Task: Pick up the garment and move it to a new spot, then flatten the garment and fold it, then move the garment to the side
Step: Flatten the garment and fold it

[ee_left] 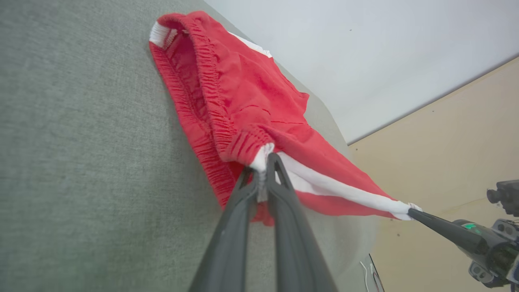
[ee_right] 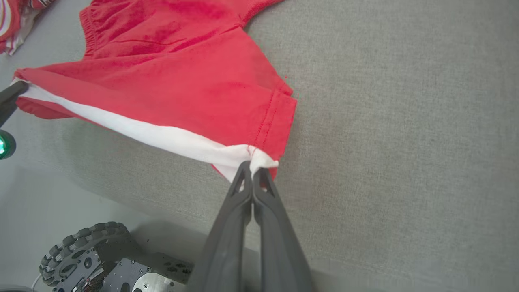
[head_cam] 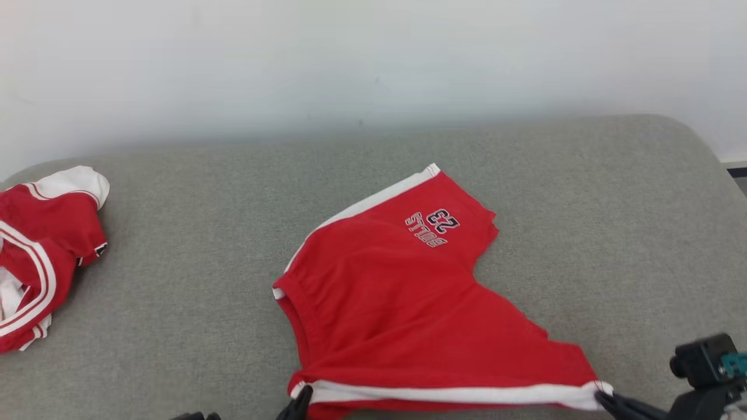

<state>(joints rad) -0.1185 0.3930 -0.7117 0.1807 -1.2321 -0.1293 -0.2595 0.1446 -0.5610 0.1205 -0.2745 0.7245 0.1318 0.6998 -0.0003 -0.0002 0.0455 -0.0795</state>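
Currently left end effector [head_cam: 303,398] pinches the waistband corner, right end effector [head_cam: 604,399] the hem corner, of the red cotton shorts with white side stripe [head_cam: 397,291]. Held stripe edge runs 9-to-3 o'clock between them. The shorts' body lies toward 12 on the grey fabric-covered bench [head_cam: 175,262], with both arms equally near.

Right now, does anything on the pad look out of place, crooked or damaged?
Nothing damaged. The red shorts lie askew across the grey pad, waistband bunched, their near white-striped edge pulled taut between the left fingers and right fingers. A second red-and-white garment sits crumpled at the pad's left edge.
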